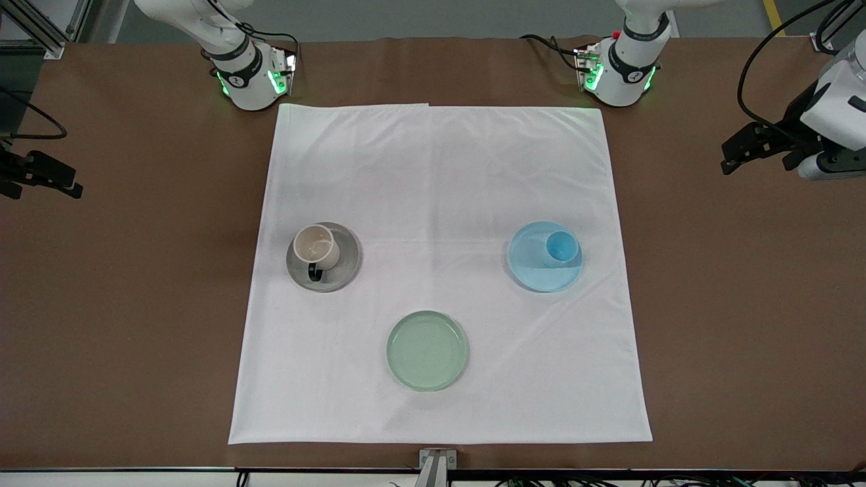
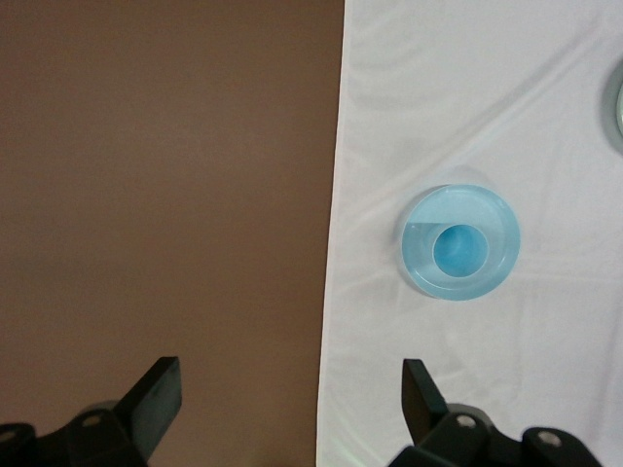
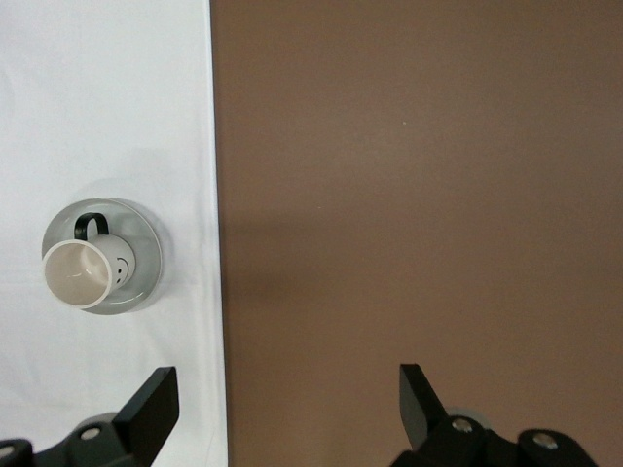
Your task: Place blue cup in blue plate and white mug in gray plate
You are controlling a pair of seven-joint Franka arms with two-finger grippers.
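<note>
The blue cup stands upright in the blue plate on the white cloth, toward the left arm's end. Both show in the left wrist view, the cup in the plate. The white mug stands in the gray plate toward the right arm's end, its black handle toward the front camera. The right wrist view shows the mug in the plate. My left gripper is open and empty over the cloth's edge. My right gripper is open and empty over the brown table.
A pale green plate lies empty on the white cloth, nearer to the front camera than the other two plates. Brown table surrounds the cloth on all sides.
</note>
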